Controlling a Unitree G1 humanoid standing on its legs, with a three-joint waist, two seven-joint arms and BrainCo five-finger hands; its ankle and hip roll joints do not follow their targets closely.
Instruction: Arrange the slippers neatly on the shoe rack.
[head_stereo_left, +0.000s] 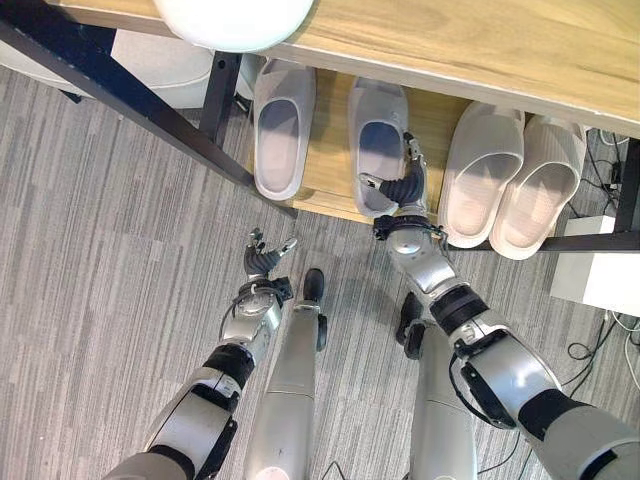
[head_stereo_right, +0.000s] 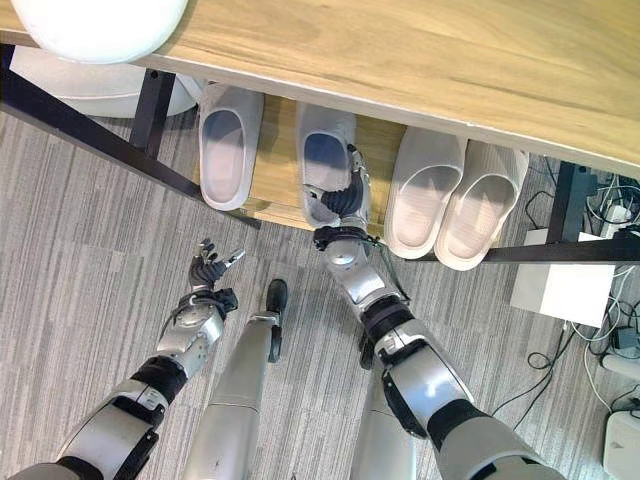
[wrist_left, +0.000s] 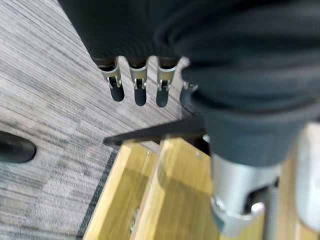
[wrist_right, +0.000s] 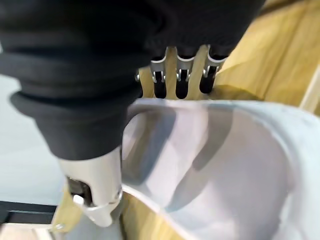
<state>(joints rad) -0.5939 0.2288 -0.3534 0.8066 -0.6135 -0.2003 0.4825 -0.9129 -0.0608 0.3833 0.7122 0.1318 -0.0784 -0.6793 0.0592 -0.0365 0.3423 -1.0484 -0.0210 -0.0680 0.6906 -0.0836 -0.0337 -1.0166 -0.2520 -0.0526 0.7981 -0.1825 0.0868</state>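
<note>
Left eye view, upper middle of the frame: I have my right hand (head_stereo_left: 402, 185) at the heel end of the pale grey foam slipper (head_stereo_left: 377, 140) lying on the lower wooden shelf of the shoe rack (head_stereo_left: 325, 170). In the right wrist view the fingers (wrist_right: 181, 80) hang over the slipper's rim with the thumb (wrist_right: 97, 200) on the other side, but the hand is open and the heel wall is not pinched between them. The slipper's long axis runs up the frame, toe inward under the light wooden top board (head_stereo_left: 500, 45). Its grey mate (head_stereo_left: 284, 125) lies to the left, a gap apart and roughly parallel; two beige slippers (head_stereo_left: 515, 175) sit touching at upper right. My left hand (head_stereo_left: 264, 258) hovers over the grey striped floor (head_stereo_left: 100, 250), fingers loosely spread, empty. The right hand is plainly the nearer one for nudging this slipper leftward toward its mate.
</note>
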